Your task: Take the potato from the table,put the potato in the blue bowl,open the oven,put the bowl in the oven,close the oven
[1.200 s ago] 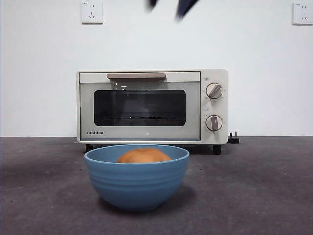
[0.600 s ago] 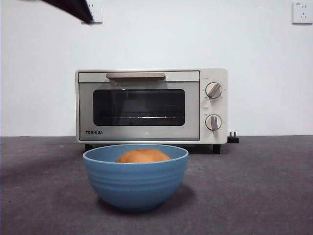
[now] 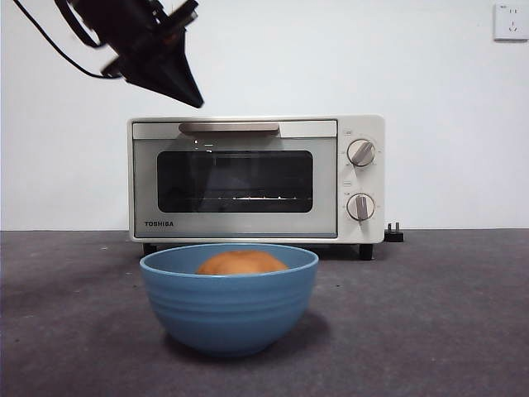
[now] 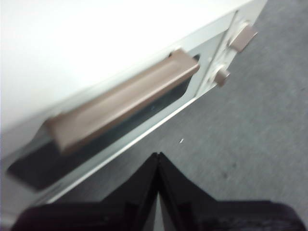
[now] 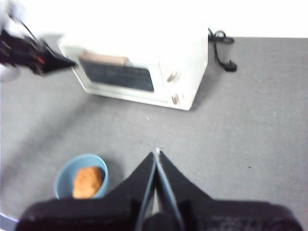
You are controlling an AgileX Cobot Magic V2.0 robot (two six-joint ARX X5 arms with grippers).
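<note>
Left gripper [image 3: 195, 101] (jaws together) has descended toward the oven [image 3: 256, 179] handle [image 3: 229, 127].

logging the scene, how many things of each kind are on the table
oven: 1
bowl: 1
potato: 1, in the bowl
total: 3

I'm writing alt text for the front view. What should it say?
A blue bowl holding a potato sits on a grey table before a closed cream oven. The left pincer, shut, hangs above the oven's upper left corner.
</note>
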